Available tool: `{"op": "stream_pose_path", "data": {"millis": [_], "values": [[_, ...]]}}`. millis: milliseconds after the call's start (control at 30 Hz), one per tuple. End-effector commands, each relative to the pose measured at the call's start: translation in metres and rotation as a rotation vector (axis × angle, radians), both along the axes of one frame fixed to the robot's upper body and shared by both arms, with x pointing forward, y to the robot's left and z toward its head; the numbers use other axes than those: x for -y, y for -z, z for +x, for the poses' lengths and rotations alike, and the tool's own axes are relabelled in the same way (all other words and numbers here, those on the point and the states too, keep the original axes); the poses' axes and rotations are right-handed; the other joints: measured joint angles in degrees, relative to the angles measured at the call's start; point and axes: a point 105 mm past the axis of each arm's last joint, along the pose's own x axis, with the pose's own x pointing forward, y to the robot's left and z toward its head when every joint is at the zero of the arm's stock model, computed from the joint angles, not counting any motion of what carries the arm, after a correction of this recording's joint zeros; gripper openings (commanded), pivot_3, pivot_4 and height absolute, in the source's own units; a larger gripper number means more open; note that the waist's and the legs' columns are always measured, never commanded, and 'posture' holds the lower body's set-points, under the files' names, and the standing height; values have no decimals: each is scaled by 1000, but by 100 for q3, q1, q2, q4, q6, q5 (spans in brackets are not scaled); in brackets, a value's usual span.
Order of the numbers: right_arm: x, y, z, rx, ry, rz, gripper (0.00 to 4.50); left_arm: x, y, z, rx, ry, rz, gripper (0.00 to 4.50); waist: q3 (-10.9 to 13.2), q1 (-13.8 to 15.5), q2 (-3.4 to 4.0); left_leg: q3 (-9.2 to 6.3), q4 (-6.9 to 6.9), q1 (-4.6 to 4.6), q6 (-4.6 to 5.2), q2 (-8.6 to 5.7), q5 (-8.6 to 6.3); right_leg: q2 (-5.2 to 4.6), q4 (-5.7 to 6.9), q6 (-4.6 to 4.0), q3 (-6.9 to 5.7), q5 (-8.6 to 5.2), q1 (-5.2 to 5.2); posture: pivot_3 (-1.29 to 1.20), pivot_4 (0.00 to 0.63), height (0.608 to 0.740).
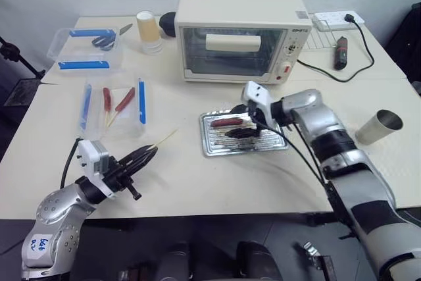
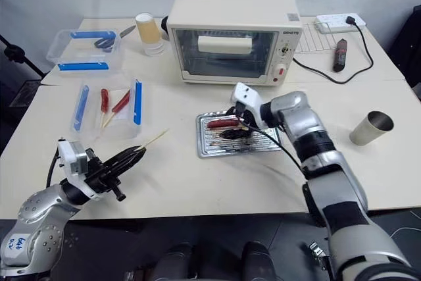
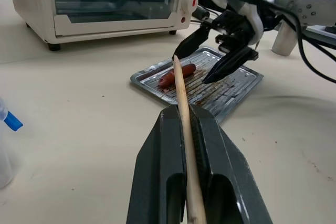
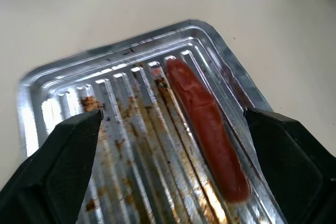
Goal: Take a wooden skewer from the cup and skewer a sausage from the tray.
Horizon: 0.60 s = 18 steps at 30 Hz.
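My left gripper [image 1: 143, 156] hovers over the near left of the table, shut on a wooden skewer [image 1: 164, 139]. The skewer's pointed end [image 3: 177, 61] reaches toward the tray. The silver ridged tray [image 1: 263, 144] lies in front of the oven with brown grease marks. One reddish-brown sausage [image 4: 207, 124] rests along its far side. My right gripper [image 1: 241, 132] hangs open just above the tray, with one finger [image 4: 63, 161] on each side of the sausage. The cup [image 1: 380, 126] sits at the table's right.
A cream toaster oven [image 1: 240, 34] stands behind the tray. An open clear box with blue clips [image 1: 113, 106] at the left holds red sausages on sticks; another box [image 1: 85, 49] lies behind it. A yellow-and-white cup stack [image 1: 149, 31] and a power strip [image 1: 335, 19] are at the back.
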Motion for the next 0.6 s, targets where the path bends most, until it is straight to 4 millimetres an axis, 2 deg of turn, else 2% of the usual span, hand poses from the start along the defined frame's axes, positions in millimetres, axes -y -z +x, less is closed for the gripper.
{"op": "stream_pose_path", "data": {"millis": [33, 133, 267, 367, 600], "values": [[-4, -6, 6, 47, -4, -9, 4477, 3, -4, -6, 32, -3, 6, 0, 0, -30, 0, -1, -1, 0, 0, 0, 0, 0, 1, 0, 1, 0, -1, 0, 150, 740], [-5, -1, 5, 36, -16, -19, 3919, 4, -4, -8, 30, -5, 6, 0, 0, -56, 0, -2, -3, 0, 0, 0, 0, 0, 1, 0, -1, 0, -1, 0, 150, 740], [-3, 2, 4, 24, -29, -24, 2478, 3, -4, -8, 28, -6, 10, 0, 0, -119, 0, -5, -4, 0, 0, 0, 0, 0, 2, -1, 0, 0, 0, 0, 150, 740], [-1, 0, 4, 34, -28, -27, 1637, 3, -4, -8, 27, -2, 13, 0, 0, -136, 0, -7, -9, 4, -1, 2, 0, 0, 2, -1, 2, -1, -2, 0, 150, 740], [2, 1, 2, 36, -42, -24, 1637, 7, -3, -5, 23, 27, 21, 0, 0, -129, 0, -8, -9, 3, -1, 2, 0, 0, 2, -2, 3, -1, -3, 0, 150, 740]]}}
